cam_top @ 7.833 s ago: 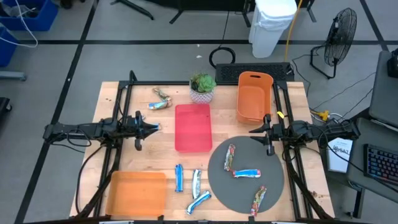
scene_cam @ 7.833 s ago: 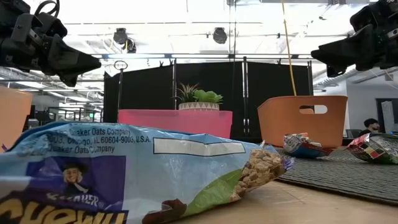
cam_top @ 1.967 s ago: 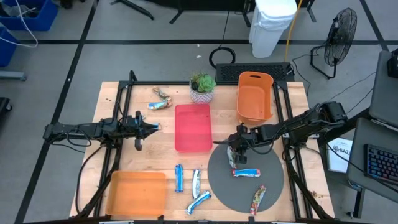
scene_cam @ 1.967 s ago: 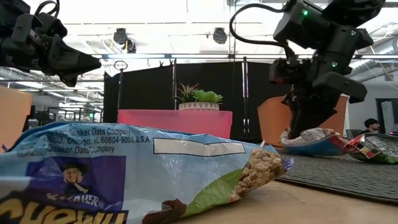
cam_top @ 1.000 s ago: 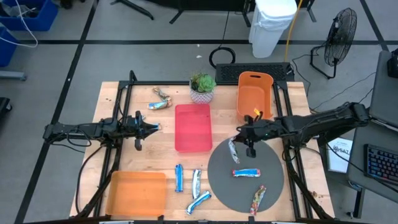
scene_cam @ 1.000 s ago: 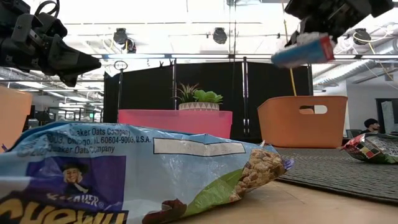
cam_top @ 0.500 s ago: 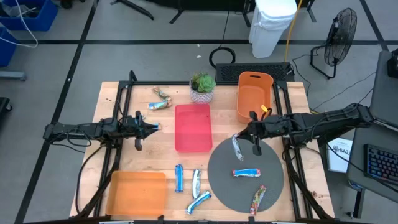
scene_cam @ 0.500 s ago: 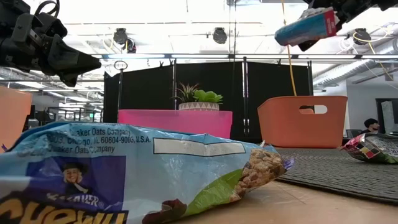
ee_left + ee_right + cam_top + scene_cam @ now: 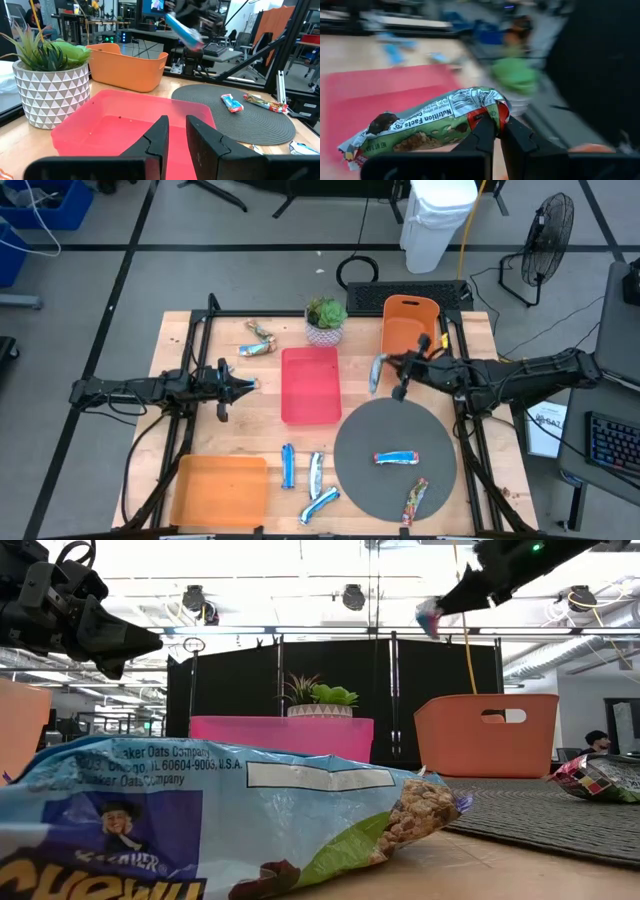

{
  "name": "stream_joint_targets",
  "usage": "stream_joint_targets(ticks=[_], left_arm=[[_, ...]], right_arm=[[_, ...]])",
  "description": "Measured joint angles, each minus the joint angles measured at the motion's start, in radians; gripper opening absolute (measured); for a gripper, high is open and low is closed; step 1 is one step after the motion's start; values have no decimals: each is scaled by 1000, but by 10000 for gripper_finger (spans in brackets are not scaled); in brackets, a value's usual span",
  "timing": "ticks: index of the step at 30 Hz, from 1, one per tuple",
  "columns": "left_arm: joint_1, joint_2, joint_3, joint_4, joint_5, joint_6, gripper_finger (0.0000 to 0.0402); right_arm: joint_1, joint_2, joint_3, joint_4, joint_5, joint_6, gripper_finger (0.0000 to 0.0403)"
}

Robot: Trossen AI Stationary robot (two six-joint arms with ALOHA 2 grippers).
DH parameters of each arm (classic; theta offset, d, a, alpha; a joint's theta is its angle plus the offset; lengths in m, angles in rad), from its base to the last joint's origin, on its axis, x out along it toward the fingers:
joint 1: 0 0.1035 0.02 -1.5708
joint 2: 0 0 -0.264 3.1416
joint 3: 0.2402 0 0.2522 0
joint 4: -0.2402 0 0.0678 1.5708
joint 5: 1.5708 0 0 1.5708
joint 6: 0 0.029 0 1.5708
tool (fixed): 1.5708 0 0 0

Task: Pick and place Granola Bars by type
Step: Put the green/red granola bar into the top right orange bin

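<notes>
My right gripper (image 9: 386,368) is shut on a granola bar (image 9: 375,373) in a green, white and red wrapper, high in the air between the red tray (image 9: 310,385) and the orange basket (image 9: 408,335). The same bar shows in the low view (image 9: 430,615) and in the right wrist view (image 9: 435,125). A blue-and-white bar (image 9: 396,458) and a brown-red bar (image 9: 415,502) lie flat on the round grey mat (image 9: 350,445). Three blue bars (image 9: 316,473) lie on the wood near the front edge. Two more (image 9: 258,340) lie far left. My left gripper (image 9: 255,385) waits part open, left of the red tray. My right gripper pinches the bar by its red end (image 9: 490,114) between the two fingers. The fingers reach in from the table's right, slanting a little downward. The bar is lifted clear and sticks out past the fingertips toward the red tray.
A potted plant (image 9: 325,320) stands at the far edge, behind the red tray. An orange tray (image 9: 220,490) sits at the near left corner. Black frame rails (image 9: 205,340) run along both table sides. Bare wood (image 9: 260,430) lies between the red tray and the near bars.
My right gripper has carried the bar from above the far part of the grey mat toward the table's far edge, staying high. It now hangs beside the orange basket. The bar has swung round in the hold and shows end-on in the low view.
</notes>
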Motion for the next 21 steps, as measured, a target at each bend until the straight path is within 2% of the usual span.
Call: stream_joint_targets(ticks=[4,11,15,21], left_arm=[[0,0,0,0,0,0,72],[0,0,0,0,0,0,72],[0,0,0,0,0,0,72],[0,0,0,0,0,0,72]], right_arm=[[-36,0,1,19,128,-83,13],[-100,0,0,23,124,-135,13],[-142,-11,0,83,123,-184,13],[-271,-32,53,136,87,-265,13]])
